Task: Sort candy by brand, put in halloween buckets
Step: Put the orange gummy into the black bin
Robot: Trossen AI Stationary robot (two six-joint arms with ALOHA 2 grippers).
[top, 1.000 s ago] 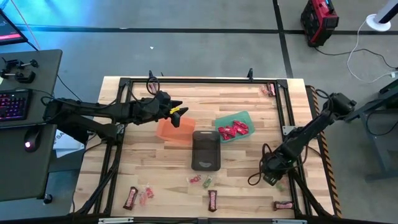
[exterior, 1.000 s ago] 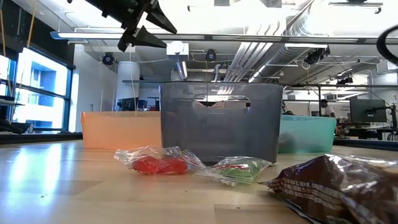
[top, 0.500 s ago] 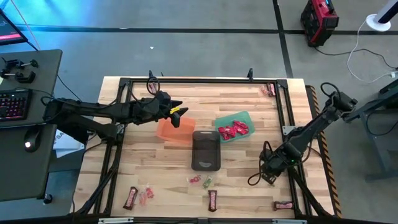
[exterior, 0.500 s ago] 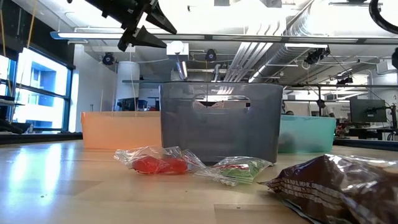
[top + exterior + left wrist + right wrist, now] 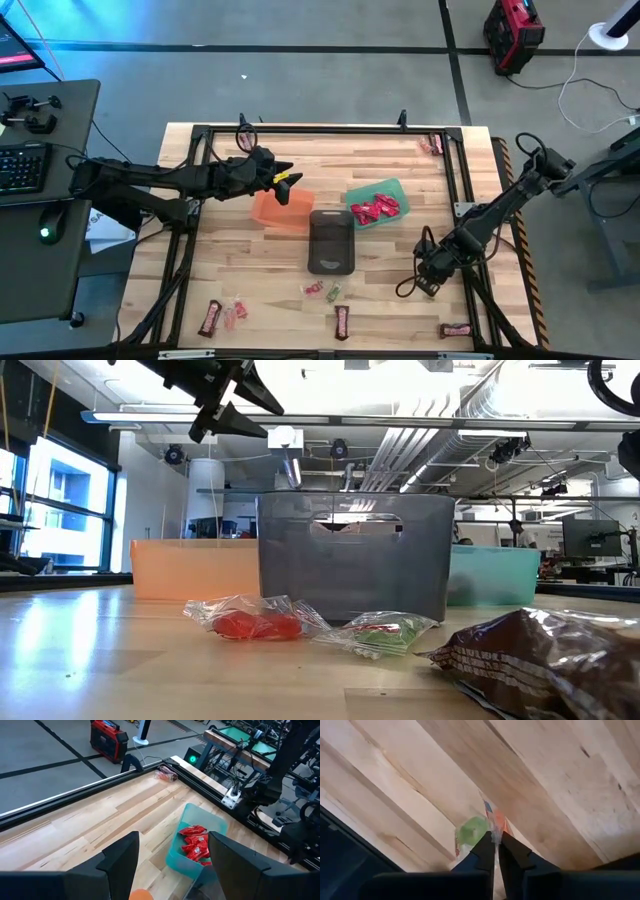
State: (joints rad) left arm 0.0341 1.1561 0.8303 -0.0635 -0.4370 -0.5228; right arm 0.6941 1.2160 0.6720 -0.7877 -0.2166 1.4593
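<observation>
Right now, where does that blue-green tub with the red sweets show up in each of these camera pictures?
High view: the green bucket sits right of centre, beside the dark grey bucket.
Low view: its pale teal wall shows right of, and behind, the grey bucket.
Left wrist view: it lies ahead of the left gripper, red candy inside.
Right wrist view: not in it.
Shared landmark: the grey bucket.

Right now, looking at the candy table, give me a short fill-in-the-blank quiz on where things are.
1. The red-wrapped candy lies in the ____ bucket.
2. The left hand hovers with open fingers above the ____ bucket.
3. The right hand is pinched on a clear wrapper holding a ____ sweet.
4. The dark grey bucket stands ____ the other two.

Missing words: green; orange; green; between
</observation>
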